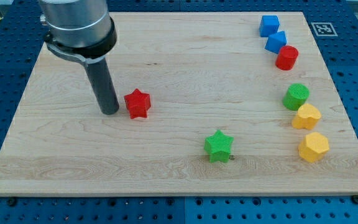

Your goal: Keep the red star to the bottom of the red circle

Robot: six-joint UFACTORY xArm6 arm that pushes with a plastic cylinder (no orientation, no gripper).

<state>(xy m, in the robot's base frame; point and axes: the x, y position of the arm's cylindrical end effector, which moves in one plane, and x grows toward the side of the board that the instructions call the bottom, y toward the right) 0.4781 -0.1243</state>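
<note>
The red star (137, 103) lies on the wooden board at the view's left of centre. The red circle (286, 57), a short cylinder, stands at the view's upper right, touching a blue block. My tip (109, 112) rests on the board just to the view's left of the red star, very close to it or touching it. The star is far to the left of the circle and lower in the view.
Two blue blocks (269, 25) (276, 42) sit above the red circle. A green cylinder (296, 96), a yellow heart-like block (306, 116) and a yellow hexagon (314, 147) line the right side. A green star (219, 145) lies at bottom centre. The board edge (179, 194) runs along the bottom.
</note>
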